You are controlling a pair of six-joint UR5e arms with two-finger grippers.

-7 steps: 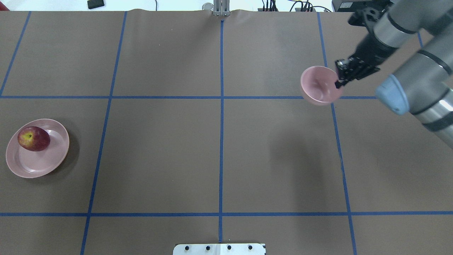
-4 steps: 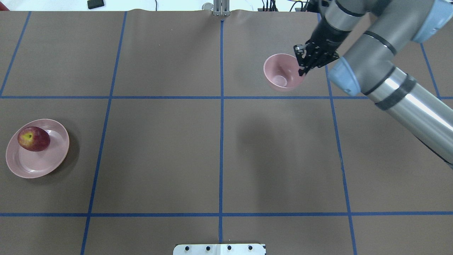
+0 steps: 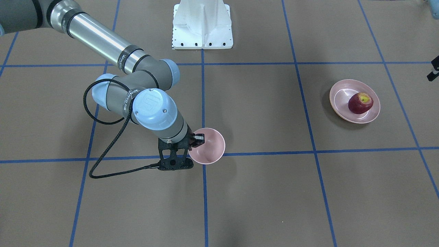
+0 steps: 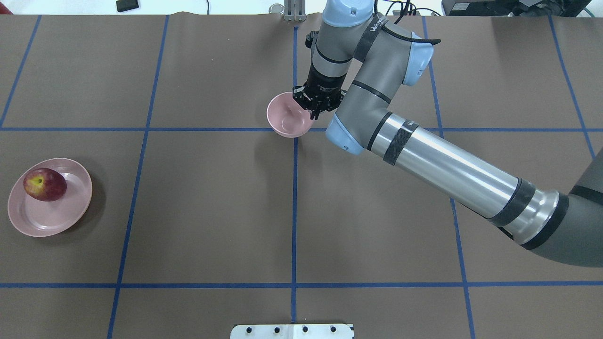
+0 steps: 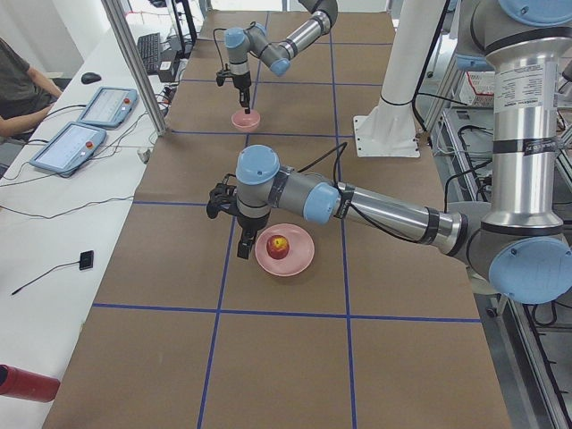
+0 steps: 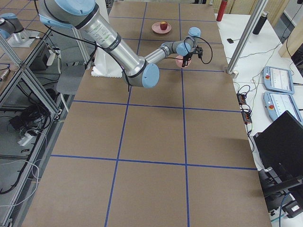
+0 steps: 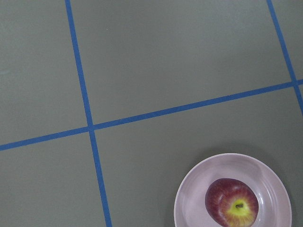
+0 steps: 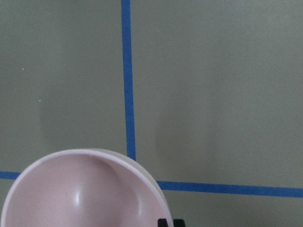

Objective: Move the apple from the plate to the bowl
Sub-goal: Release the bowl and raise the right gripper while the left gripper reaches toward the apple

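The dark red apple [image 4: 45, 184] lies on the pale pink plate [image 4: 61, 214] at the table's left; both also show in the front view, apple [image 3: 360, 103] on plate [image 3: 339, 99], and in the left wrist view, apple [image 7: 232, 208] on plate [image 7: 189, 208]. My right gripper [image 4: 314, 110] is shut on the rim of the empty pink bowl [image 4: 288, 121], held at the centre line, close to the table [image 3: 207, 145]. My left gripper [image 5: 243, 250] hangs beside the plate, apart from the apple; it is open.
Blue tape lines [image 4: 294, 197] divide the brown table. The white robot base [image 3: 202, 24] stands at the robot's edge. A black cable [image 3: 103, 164] loops from the right wrist. Control tablets [image 5: 107, 105] lie on the side bench.
My right arm has carried the bowl leftward, from the table's right part to the centre line. The apple and plate have not moved.
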